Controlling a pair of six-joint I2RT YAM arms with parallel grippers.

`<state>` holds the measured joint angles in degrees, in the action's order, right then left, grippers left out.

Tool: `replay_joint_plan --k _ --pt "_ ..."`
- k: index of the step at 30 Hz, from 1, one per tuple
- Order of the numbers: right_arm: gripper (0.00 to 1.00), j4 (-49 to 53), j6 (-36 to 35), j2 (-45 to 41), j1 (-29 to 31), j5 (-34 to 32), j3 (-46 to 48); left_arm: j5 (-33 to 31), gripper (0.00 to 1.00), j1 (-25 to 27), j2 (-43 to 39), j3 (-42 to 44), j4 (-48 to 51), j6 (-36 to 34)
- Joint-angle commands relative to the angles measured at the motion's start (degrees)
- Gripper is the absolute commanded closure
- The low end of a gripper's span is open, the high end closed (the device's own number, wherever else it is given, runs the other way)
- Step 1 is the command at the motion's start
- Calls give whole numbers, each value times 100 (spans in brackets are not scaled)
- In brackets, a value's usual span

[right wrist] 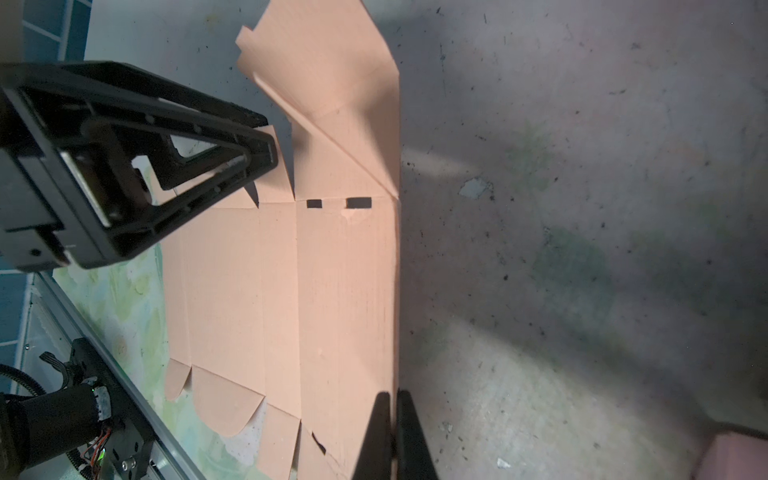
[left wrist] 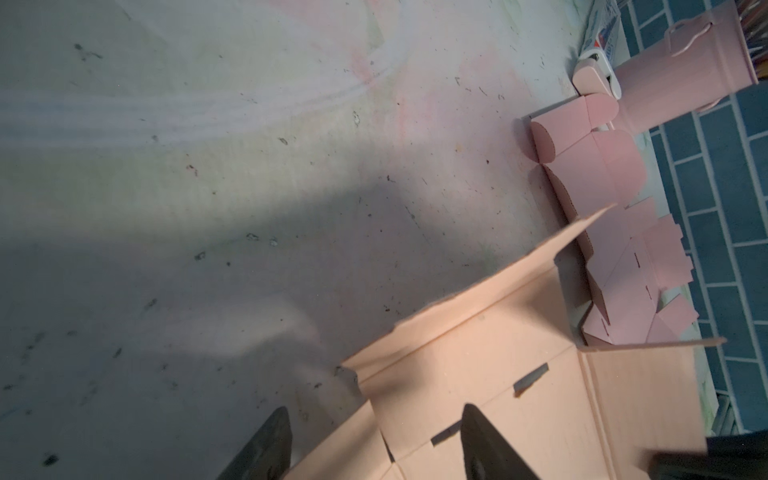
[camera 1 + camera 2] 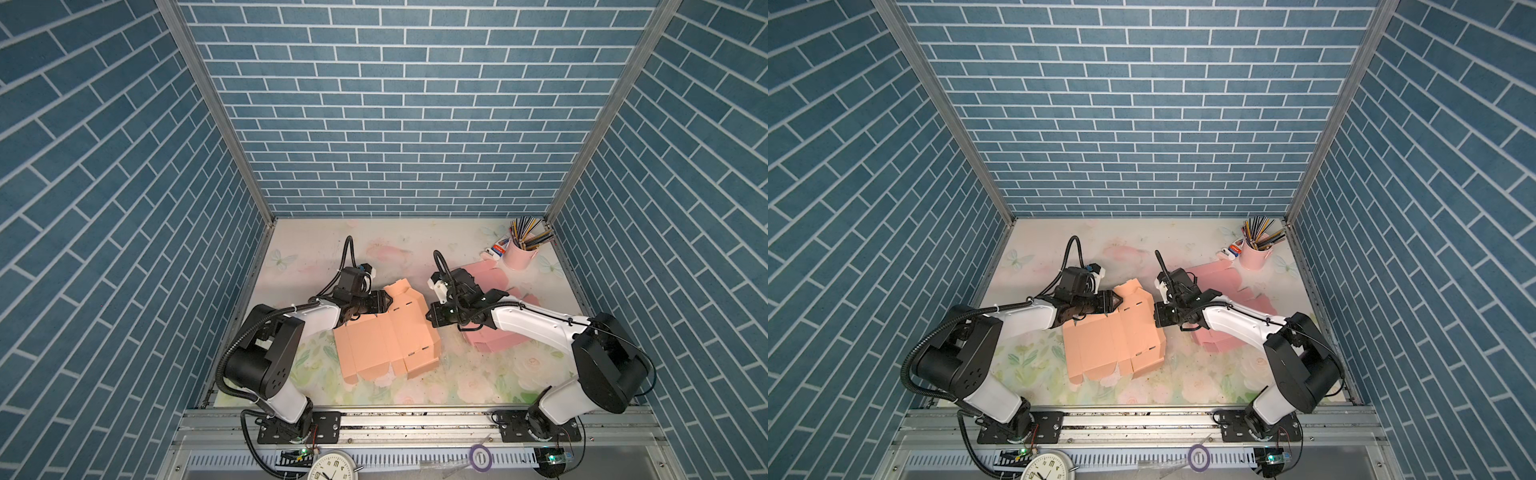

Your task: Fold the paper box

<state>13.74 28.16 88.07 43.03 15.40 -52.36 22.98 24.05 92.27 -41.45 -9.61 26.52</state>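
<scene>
Flanking one paper box (image 3: 382, 336), two tools (image 3: 387, 302) (image 3: 430, 318)

A robotics lab cell was shown. Brick-printed panels (image 3: 407, 124) were framed by aluminium posts (image 3: 218, 112), and arms (image 3: 528, 322) were bolted to a rail (image 3: 415, 419).

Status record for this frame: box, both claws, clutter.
box: peach box, mostly flat on the table, right side wall and far flap raised
left claw: open, straddling the box's far edge
right claw: shut, apparently pinching the right side wall
clutter: pink blanks under the right arm; pink pencil cup in the far right corner
</scene>
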Motion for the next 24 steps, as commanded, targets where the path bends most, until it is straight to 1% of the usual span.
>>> replay_joint_plan --k 1,6,9,13,16,19,22,24 --pt "100 144 -174 35 30 -106 -142 45 39 114 -245 130 53 -19" --pt "100 167 -184 52 31 -119 -165 -39 43 272 -534 282 367 -249" --pt "100 195 -197 85 31 -149 -195 -57 48 371 -754 477 459 -285" --pt "100 226 -254 179 30 -106 -306 -29 53 486 -968 740 457 -253" --pt "100 462 -450 274 39 -170 -529 26 56 534 -1082 888 356 -151" --pt "100 799 -710 342 72 -287 -774 109 57 536 -1166 946 271 -71" --pt "100 1185 -1175 291 205 -569 -1002 69 57 478 -1195 922 257 -75" --pt "100 1422 -1453 218 274 -713 -1096 175 58 350 -1197 919 206 -62"
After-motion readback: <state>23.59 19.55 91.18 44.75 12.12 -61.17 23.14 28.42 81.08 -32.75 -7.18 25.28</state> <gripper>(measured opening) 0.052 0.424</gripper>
